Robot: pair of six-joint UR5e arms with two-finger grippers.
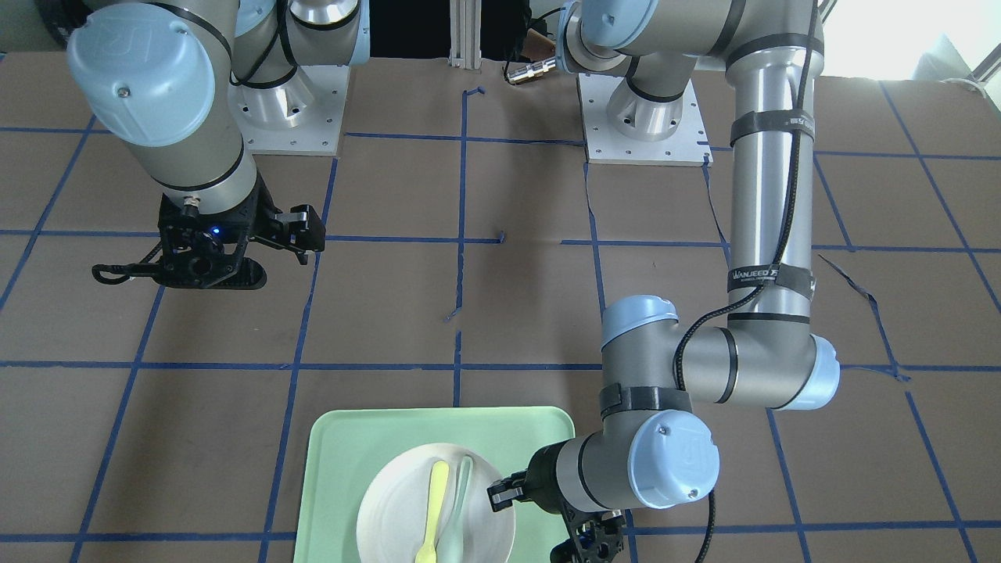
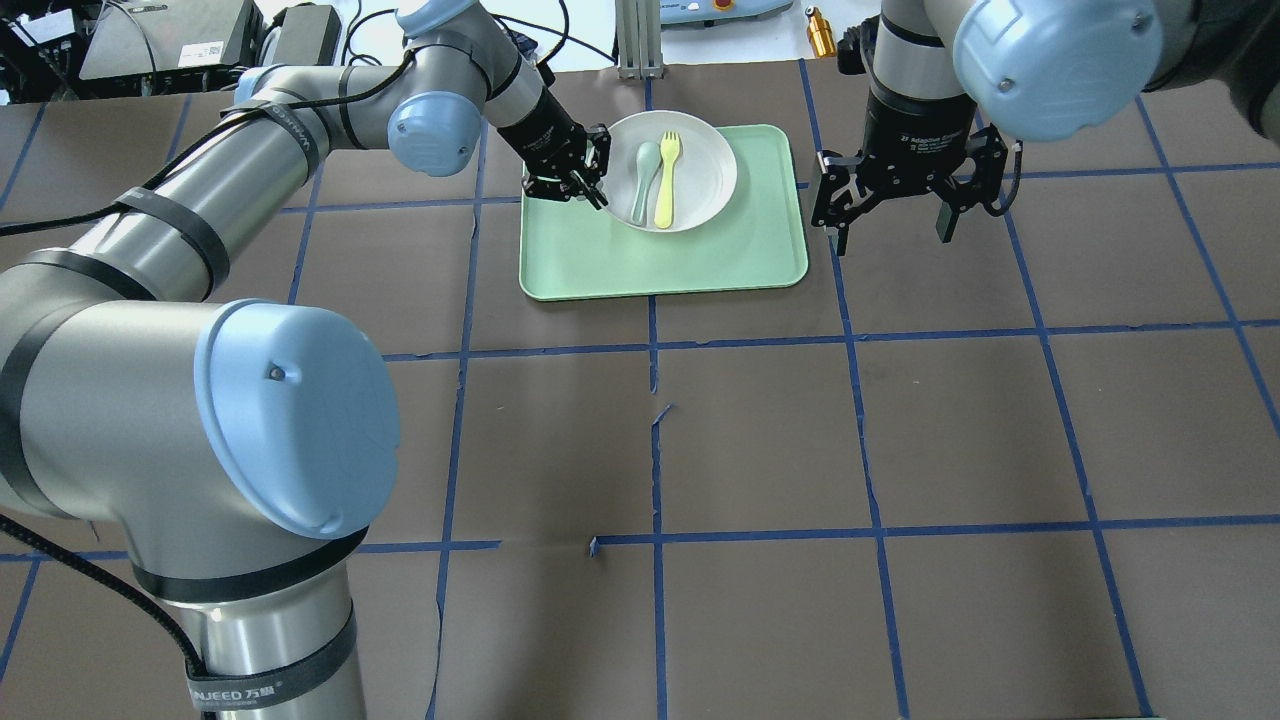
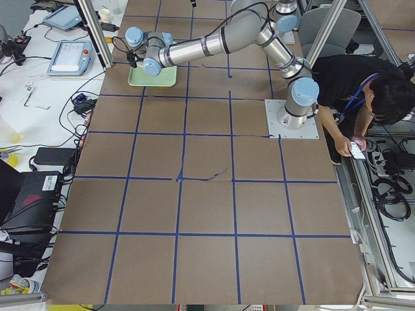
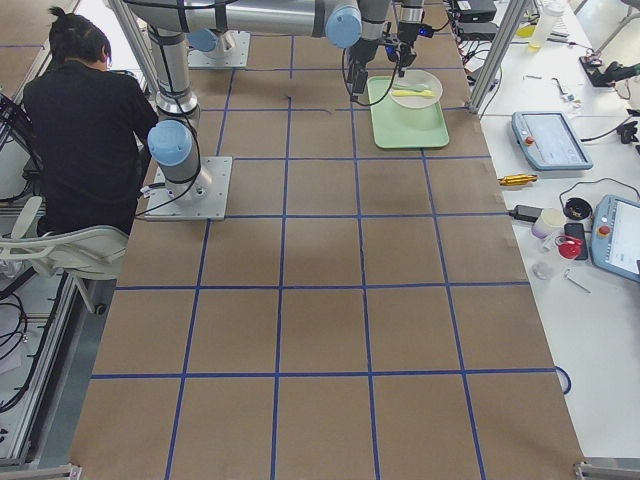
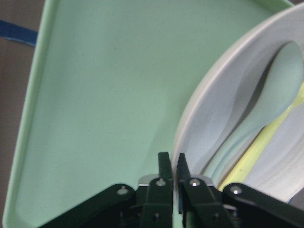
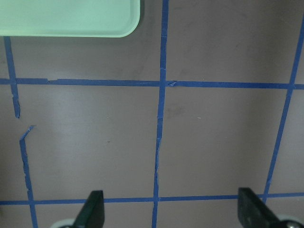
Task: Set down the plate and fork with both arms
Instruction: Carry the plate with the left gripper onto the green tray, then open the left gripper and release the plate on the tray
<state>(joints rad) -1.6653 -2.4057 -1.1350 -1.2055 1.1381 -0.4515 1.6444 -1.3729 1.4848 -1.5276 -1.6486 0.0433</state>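
Inspection proceeds from the tray's left side to its right, as seen from overhead. The left gripper (image 2: 595, 190) sits at the left edge of the tray (image 2: 660, 260). The wrist view shows its jaws nearly closed, with the left rim of the plate (image 2: 712, 170) pinched between the fingertips (image 5: 164, 173). The plate is held up over the tray's far half. Two utensils lie loose on it, side by side: a grey-green spoon (image 2: 643, 180), then the fork (image 2: 667, 180), with its tines toward the tray's far edge. The right gripper (image 2: 892, 230) hangs just beyond the tray's right edge, above bare table, jaws spread wide and holding nothing. Assessment: the plate appears rigid, light and smooth. A one-sided rim hold will tend to tip it, and the utensils could then slide, so it should be kept level. The fork appears thin, stiff and very light. The best hold is across the narrow handle, near its middle, clear of the spoon alongside.
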